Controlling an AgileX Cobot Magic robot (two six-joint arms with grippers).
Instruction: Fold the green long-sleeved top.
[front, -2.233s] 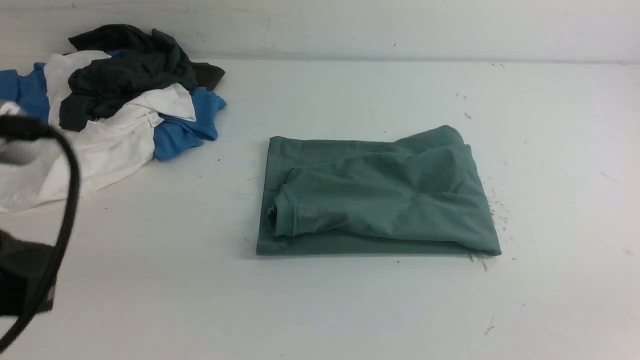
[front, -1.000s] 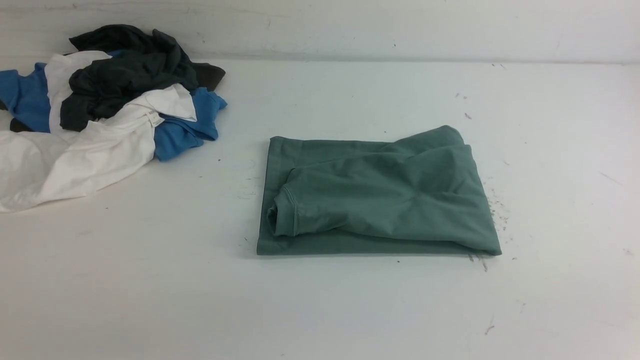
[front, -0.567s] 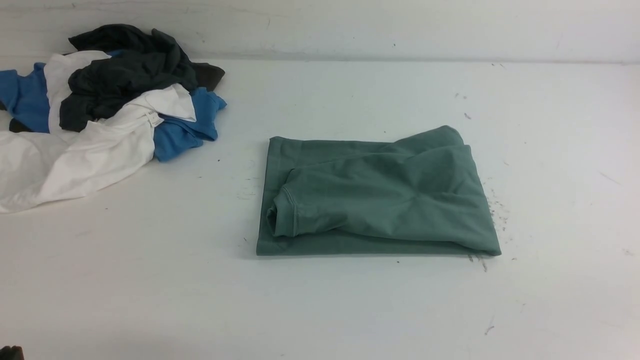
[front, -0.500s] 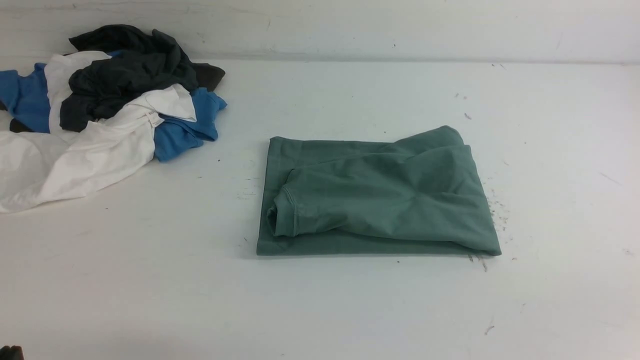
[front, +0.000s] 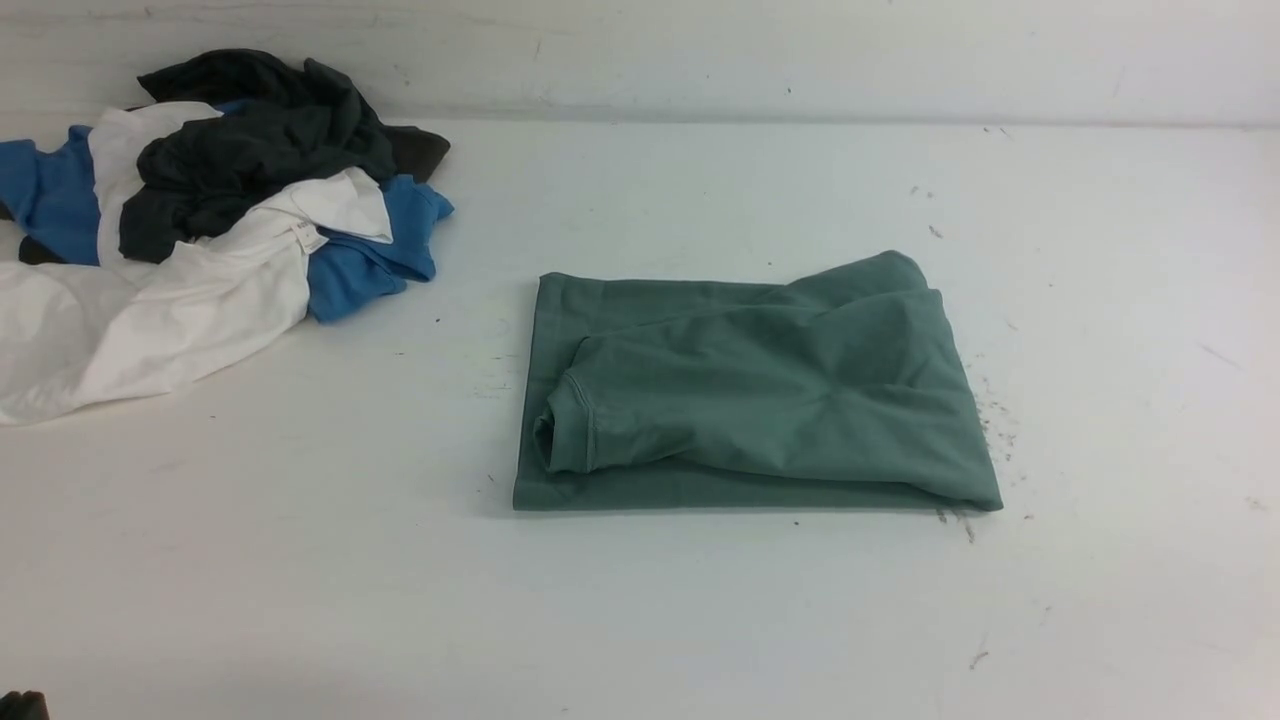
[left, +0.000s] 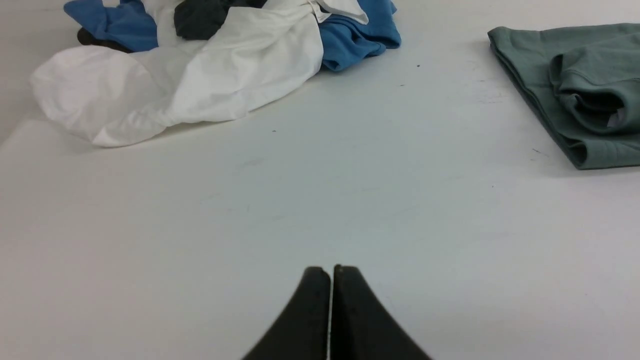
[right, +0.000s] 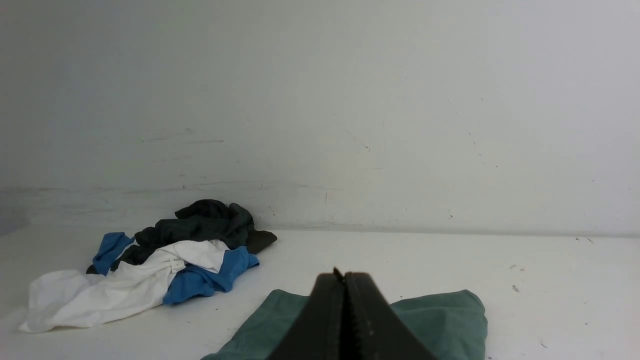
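Looks basically done to me: the top (front: 755, 390) sits folded into a neat rectangle mid-table (front: 640, 600), clear of the clothes pile (front: 215, 220), with left pincer (left: 330, 272) and right pincer (right: 344, 277) both pressed together, holding nothing.

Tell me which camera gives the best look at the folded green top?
The front view: the whole green top lies there as a folded rectangle, every edge visible. The left wrist view catches only one end with the tucked cuff, cut off at the picture's border. In the right wrist view, closed fingers hide its middle.
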